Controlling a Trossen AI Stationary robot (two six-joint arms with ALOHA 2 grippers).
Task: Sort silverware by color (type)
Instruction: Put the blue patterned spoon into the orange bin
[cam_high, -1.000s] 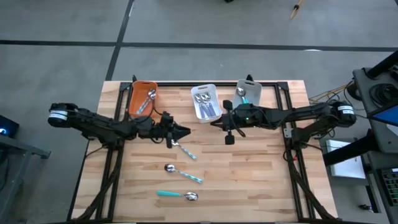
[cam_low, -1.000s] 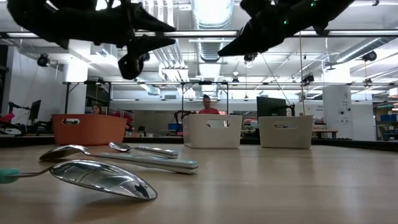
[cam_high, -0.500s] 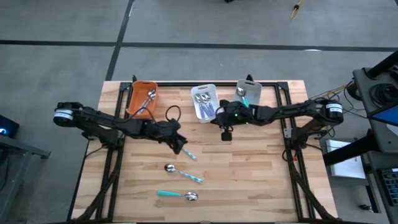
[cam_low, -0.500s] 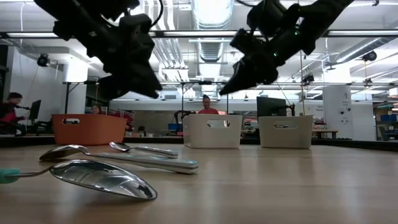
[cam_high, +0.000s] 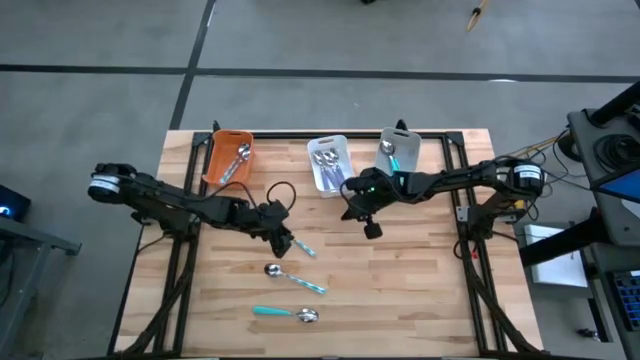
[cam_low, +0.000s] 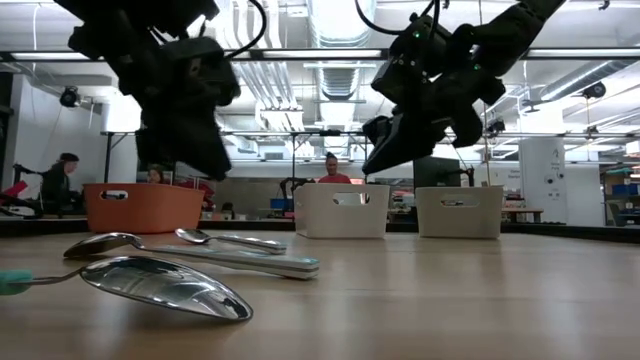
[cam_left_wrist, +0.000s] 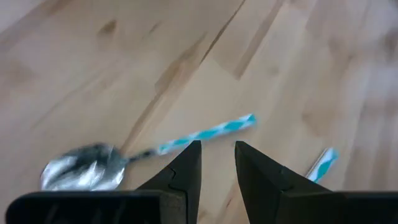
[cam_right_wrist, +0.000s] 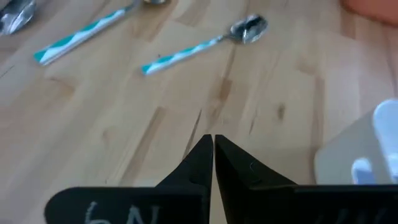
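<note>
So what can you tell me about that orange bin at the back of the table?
The orange bin is a small rectangular tub, plastic by its look, with slightly flared walls and a cut-out handle slot in its end wall, seen from table height. It stands upright at the table's far edge, leftmost of three bins, apart from the white one. Inside lie pieces of silverware with shiny metal heads, slanted across it. Neither robot hand touches the bin.

No legible text, labels or brands, only unreadable white marks on right claw (cam_right_wrist: 212, 163) housing

Orange bin (cam_high: 229, 158), white bin (cam_high: 329, 163), grey bin (cam_high: 399, 149) line the table's (cam_high: 420, 280) far edge.
</note>
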